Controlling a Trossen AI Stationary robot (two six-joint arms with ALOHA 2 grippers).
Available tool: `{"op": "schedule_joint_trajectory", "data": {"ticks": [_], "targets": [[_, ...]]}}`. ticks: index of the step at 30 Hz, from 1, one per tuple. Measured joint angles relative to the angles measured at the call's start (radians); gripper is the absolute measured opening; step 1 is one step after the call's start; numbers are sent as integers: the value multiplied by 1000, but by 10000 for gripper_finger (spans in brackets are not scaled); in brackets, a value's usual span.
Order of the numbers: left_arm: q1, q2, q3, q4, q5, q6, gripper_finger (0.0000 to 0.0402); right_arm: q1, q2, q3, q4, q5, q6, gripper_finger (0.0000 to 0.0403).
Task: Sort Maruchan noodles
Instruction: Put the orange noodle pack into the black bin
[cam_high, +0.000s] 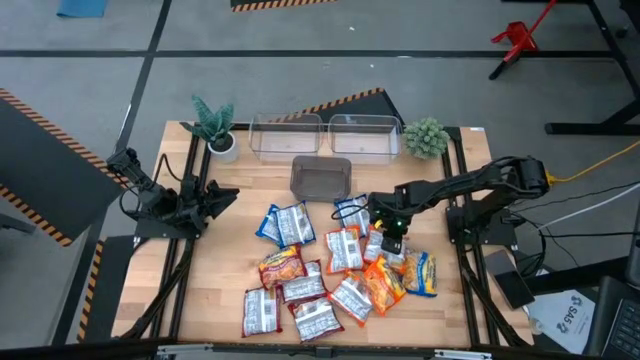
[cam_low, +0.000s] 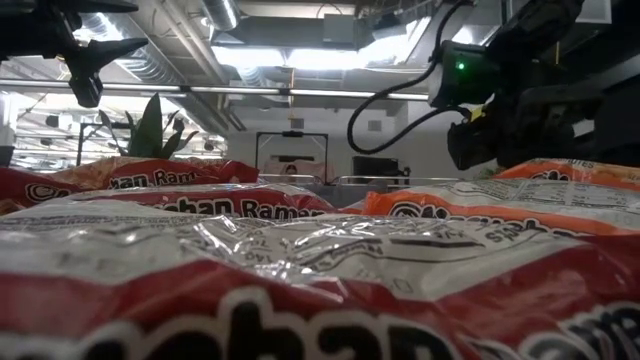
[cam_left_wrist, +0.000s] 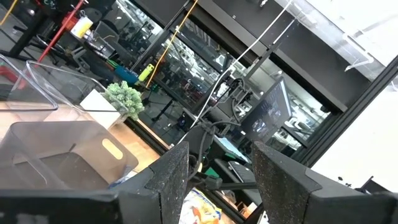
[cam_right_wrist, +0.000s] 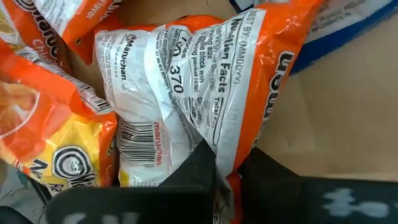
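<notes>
Wooden tabletop (cam_high: 215, 290) fills the middle of a workshop with grey flooring, and nearly all the sorting is left to do. The right claw (cam_high: 392, 240) is down on the noodle packets (cam_high: 305, 285), its fingers pinched together on the edge of an orange-and-white packet (cam_right_wrist: 186, 93) lying back-side up. That packet sits directly under the claw at the right side of the pile; a more yellowish orange packet (cam_right_wrist: 43, 137) touches it on one side and a blue-edged one (cam_right_wrist: 348, 25) lies just past its far end. The remaining packets spread away from the claw towards the left arm's side and the near table edge, overlapping each other.

Beyond the claw, towards the back of the table, stand two clear bins (cam_high: 325, 135) and a dark grey tray (cam_high: 320, 178). From above all three look empty, so no packet appears sorted yet. This grip looks like the first pick.

The left claw (cam_left_wrist: 214, 180) waits well off to the side, raised, fingers apart, holding nothing.
</notes>
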Motion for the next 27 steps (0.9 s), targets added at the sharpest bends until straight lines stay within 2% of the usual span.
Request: {"op": "schedule_joint_trajectory", "data": {"ticks": [3,8,13,17,21,27], "targets": [[0,0,0,-4,0,0,170,0,-39,-1,-14,-11,15,7],[0,0,0,-11,0,0,170,0,-128,-1,-34,-15,72,8],[0,0,0,-18,0,0,170,0,-224,40,-104,77,101,8],[0,0,0,-18,-20,-1,170,0,-266,143,-192,252,70,5],[0,0,0,-18,-28,-1,170,0,-262,272,-232,473,7,5],[0,0,0,-17,-44,-2,170,0,-230,407,-169,849,-122,3]]}}
